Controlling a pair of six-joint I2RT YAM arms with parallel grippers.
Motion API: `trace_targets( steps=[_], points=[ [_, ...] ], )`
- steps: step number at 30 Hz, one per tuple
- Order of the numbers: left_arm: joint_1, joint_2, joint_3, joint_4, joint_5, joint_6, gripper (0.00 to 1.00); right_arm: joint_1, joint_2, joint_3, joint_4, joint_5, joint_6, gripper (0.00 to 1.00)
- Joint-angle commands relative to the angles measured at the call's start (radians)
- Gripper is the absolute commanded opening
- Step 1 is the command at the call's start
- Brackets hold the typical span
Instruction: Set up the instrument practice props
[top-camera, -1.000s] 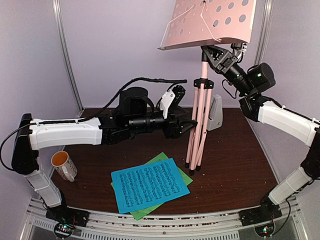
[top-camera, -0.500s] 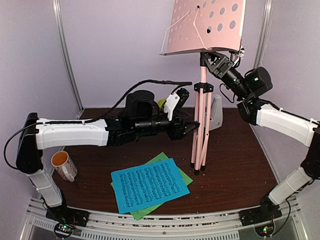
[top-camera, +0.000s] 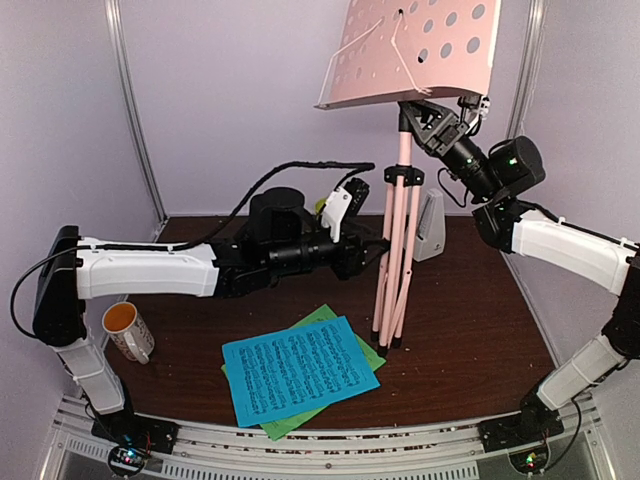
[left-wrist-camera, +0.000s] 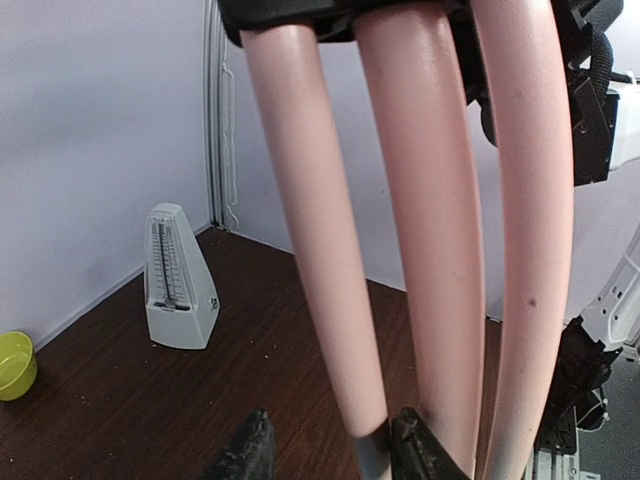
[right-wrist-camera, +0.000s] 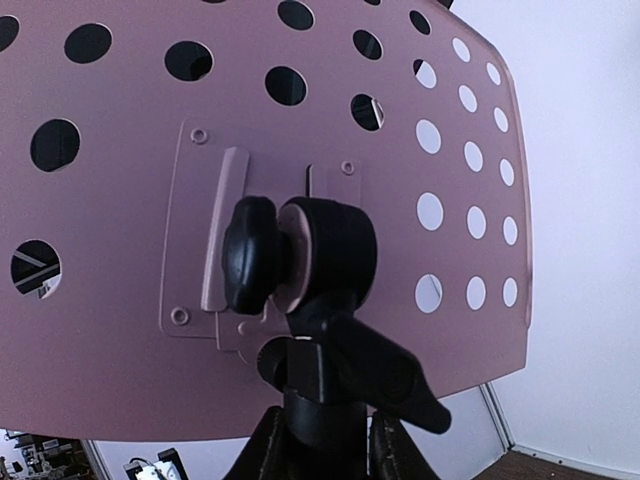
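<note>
The pink music stand (top-camera: 403, 190) stands upright at mid-table, its three legs (left-wrist-camera: 430, 220) folded close together and its feet near the tabletop. My right gripper (right-wrist-camera: 330, 450) is shut on the black neck joint (right-wrist-camera: 325, 330) under the perforated desk (top-camera: 415, 45). My left gripper (top-camera: 378, 252) is open, its jaws either side of one pink leg. That leg rests against the right fingertip (left-wrist-camera: 415, 440), with a gap to the other. The blue sheet (top-camera: 300, 368) lies on the green sheet (top-camera: 322, 316) at the table's front. The white metronome (top-camera: 431, 225) stands behind the stand.
A white mug (top-camera: 125, 330) with an orange lining sits at the front left, near the left arm's base. A small lime-green bowl (left-wrist-camera: 14, 365) rests by the back wall, left of the metronome (left-wrist-camera: 178, 280). Grey walls close in the table on three sides.
My left gripper's jaws have narrowed around the stand's leg. The stand has swung slightly right, then back left, and its desk has tilted a little. The right gripper's hold is unchanged.
</note>
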Motion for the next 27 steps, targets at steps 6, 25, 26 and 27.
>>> trace_targets(
  steps=[6, 25, 26, 27],
  points=[
    [0.005, 0.049, 0.096, -0.082, -0.159, 0.019, 0.43, 0.028, -0.116, 0.044, 0.24, 0.119, 0.046, 0.0],
    [0.076, 0.057, 0.075, -0.052, -0.104, 0.157, 0.16, 0.053, -0.131, -0.014, 0.228, 0.131, 0.049, 0.0],
    [0.083, 0.056, 0.068, -0.046, -0.103, 0.181, 0.13, 0.052, -0.132, -0.011, 0.223, 0.128, 0.049, 0.0],
    [0.09, 0.056, 0.065, -0.047, -0.102, 0.205, 0.11, 0.051, -0.132, -0.006, 0.216, 0.123, 0.051, 0.0]
  ],
)
